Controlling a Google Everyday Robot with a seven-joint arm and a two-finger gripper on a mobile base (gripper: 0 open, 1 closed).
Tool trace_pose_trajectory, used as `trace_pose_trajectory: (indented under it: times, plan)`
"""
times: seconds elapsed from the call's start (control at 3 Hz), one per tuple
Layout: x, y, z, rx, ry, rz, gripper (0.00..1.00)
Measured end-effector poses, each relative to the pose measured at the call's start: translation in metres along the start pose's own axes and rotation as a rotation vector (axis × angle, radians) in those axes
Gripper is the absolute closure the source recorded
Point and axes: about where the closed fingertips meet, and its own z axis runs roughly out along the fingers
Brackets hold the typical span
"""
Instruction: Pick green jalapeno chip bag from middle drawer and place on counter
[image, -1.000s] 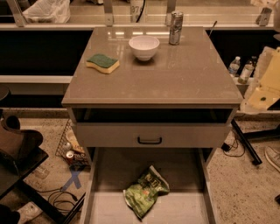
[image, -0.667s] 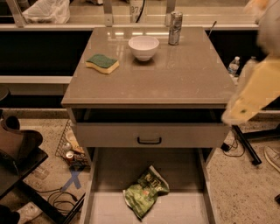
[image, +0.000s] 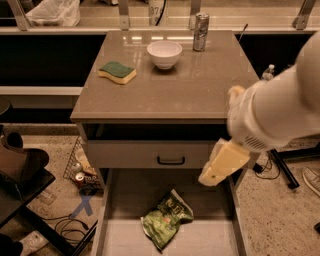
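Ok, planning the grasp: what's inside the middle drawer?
The green jalapeno chip bag lies crumpled on the middle drawer floor, nothing else visible. The gripper, hanging above the right side, covers the back right corner; the front runs out of frame.

The crumpled green jalapeno chip bag (image: 166, 219) lies on the pale floor of the open middle drawer (image: 125, 197), below the glossy counter (image: 190, 90). The gripper (image: 212, 175) hangs over the drawer's right side, apart from the bag.

Green-and-yellow sponge (image: 117, 72), white bowl (image: 164, 53) beside metal can (image: 200, 31), white plastic bag (image: 55, 12) behind.
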Motion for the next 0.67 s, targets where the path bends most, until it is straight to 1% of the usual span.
trace_pose_trajectory:
  times: [0.33, 0.67]
  plan:
    - [0.028, 0.040, 0.111, -0.129, -0.119, 0.074, 0.00]
    - [0.022, 0.077, 0.180, -0.164, -0.274, 0.115, 0.00]
